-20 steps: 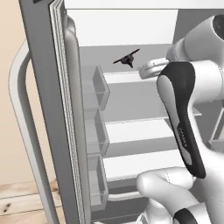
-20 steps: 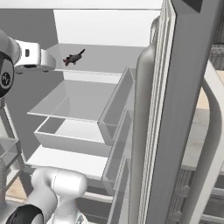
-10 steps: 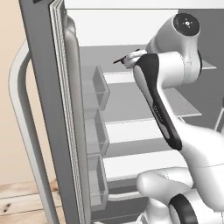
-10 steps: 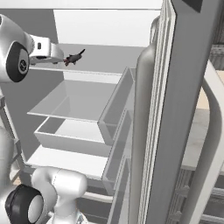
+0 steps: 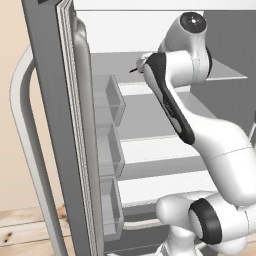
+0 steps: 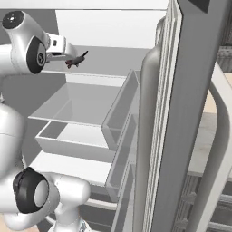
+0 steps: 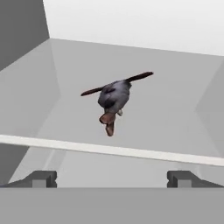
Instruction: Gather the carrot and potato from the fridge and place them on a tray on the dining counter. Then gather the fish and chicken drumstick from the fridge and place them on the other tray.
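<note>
Fish lies on upper fridge shelf, far side, dark tail fin spread, reddish head end toward hand cam. Gripper sits near the shelf's front edge, fingers spread wide, nothing betw. them, not touching fish. Fridge door stands open at right; door bins at left.

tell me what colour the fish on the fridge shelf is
Grey body, dark fins and a reddish-brown head end; the fish shows best in the hand view.
</note>
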Motion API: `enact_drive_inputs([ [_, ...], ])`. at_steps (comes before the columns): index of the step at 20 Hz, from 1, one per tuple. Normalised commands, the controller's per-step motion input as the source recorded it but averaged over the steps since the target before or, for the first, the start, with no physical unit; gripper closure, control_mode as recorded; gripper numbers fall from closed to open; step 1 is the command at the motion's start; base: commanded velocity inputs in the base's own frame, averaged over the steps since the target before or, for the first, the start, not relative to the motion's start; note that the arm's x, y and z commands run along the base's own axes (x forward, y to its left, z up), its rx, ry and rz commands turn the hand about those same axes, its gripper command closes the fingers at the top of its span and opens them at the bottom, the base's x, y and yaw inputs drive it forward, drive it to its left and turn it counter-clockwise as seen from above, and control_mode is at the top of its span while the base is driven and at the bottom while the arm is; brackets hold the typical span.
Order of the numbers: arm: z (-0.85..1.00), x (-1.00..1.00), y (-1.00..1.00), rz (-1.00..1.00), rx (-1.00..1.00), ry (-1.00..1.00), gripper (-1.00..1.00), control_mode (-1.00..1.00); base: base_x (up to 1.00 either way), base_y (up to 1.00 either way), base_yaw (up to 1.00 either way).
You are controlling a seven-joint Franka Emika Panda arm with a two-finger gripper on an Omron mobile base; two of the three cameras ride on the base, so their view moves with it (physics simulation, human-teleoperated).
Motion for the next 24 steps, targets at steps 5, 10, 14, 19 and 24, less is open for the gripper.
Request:
enact_drive_inputs([
  [5, -0.18, 0.46, 0.0, -0.04, 0.0, 0.02, -1.0, -1.0, 0.0, 0.0, 0.0],
  [10, -0.15, 0.41, 0.0, -0.05, -0.01, 0.01, -1.0, -1.0, 0.0, 0.0, 0.0],
  [14, -0.17, 0.42, 0.0, -0.05, -0.01, 0.02, -1.0, -1.0, 0.0, 0.0, 0.0],
  [19, -0.1, 0.45, 0.0, -0.04, 0.0, 0.05, -1.0, -1.0, 0.0, 0.0, 0.0],
  [24, 0.0, 0.58, 0.04, -0.05, 0.0, 0.06, -1.0, -1.0, 0.0, 0.0, 0.0],
])
